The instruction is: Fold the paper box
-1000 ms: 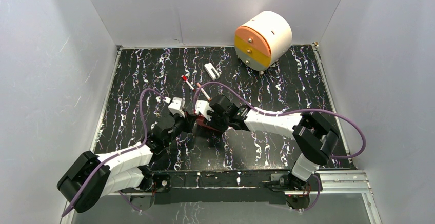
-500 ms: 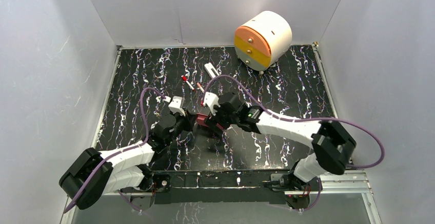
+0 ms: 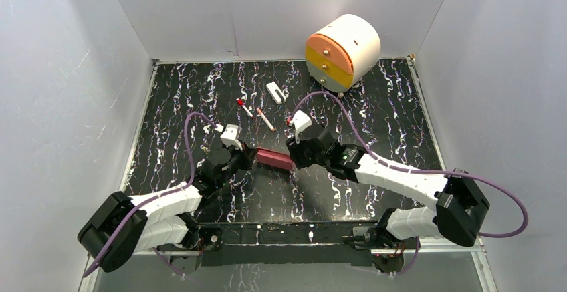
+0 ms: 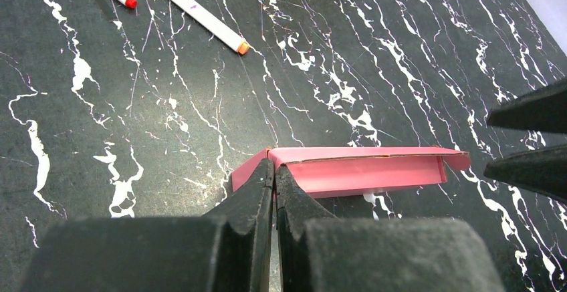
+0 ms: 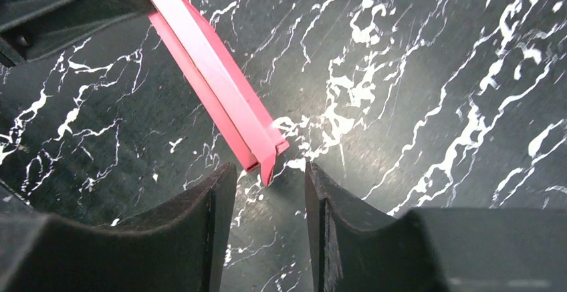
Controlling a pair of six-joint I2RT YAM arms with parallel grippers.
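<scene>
In the top view the paper box [image 3: 274, 159] is a little below the middle of the frame, held in the air over the black marbled table [image 3: 401, 118]. It is pink-red, long and narrow, and it stretches from left to right between the 2 grippers.

The left gripper [image 3: 250, 156] reaches it from the lower left. In the left wrist view its 2 black fingers [image 4: 254, 195] are pressed together, and they pinch the thin card at the left corner of the box [image 4: 361, 168]. No gap shows between them apart from the card.

The right gripper [image 3: 292, 163] comes from the right side of the frame. In the right wrist view its jaws stand apart, about half of the way. The small end flap of the box [image 5: 214, 81] points down into the gap between the 2 fingertips [image 5: 224, 178]. I cannot tell if the flap touches a finger, but the jaws do not clamp it. In this view the box runs slanted from the upper left, where the left gripper [image 5: 60, 11] holds it, toward the lower middle.

Above the box in the top view lie 2 markers, 1 with a red cap [image 3: 245, 107] and 1 with an orange cap [image 3: 265, 119], and near them a small white object [image 3: 275, 92]. A round white drawer unit [image 3: 342, 51] stands at the upper right.
</scene>
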